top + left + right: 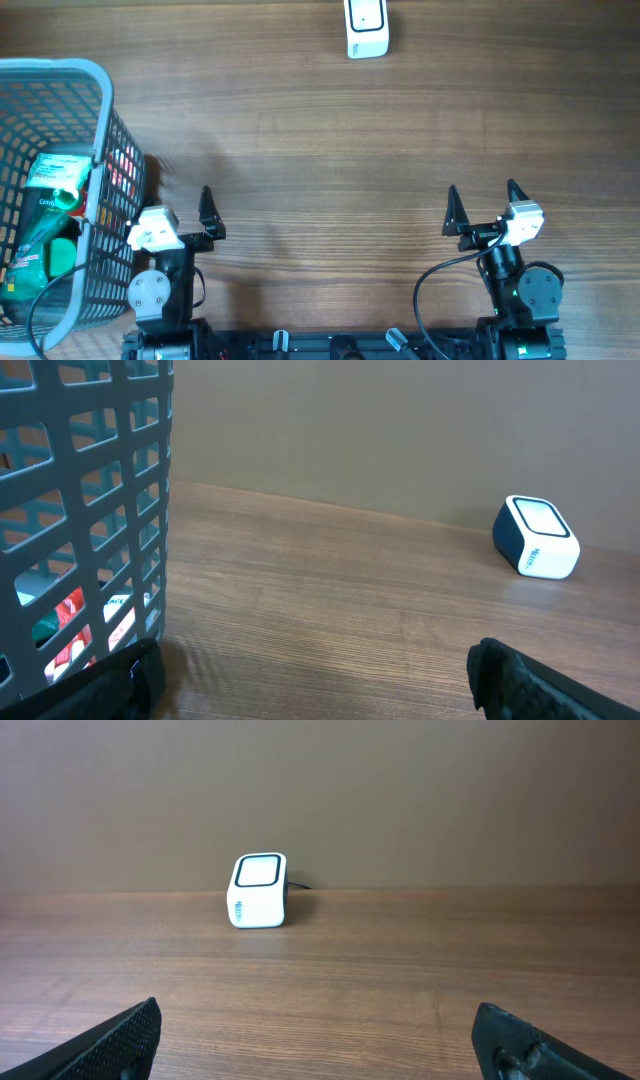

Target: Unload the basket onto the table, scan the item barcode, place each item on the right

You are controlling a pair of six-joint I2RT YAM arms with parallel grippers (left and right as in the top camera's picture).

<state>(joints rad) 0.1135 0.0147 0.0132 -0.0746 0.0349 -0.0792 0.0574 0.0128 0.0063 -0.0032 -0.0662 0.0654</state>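
The wooden table (320, 130) mostly carries one big thing, the grey plastic basket (60, 68). The left gripper (315, 670) sits just beside the basket's wall, jaws spread wide and holding nothing. The right gripper (483, 195) is well away from the basket, also wide open and empty.

Nothing's picked up yet, so I'd say the step is fetching an item. Go in over the basket's rim from above, not through the mesh, and grip so the barcode stays uncovered.

Inside the basket there's a white-and-green package (55, 175), a green thing (60, 255) nearer the arms, and a red-labelled pack (120, 170) against the wall. I can't spot any barcodes. The small white scanner (366, 28) sits well apart from the basket, at the far edge.
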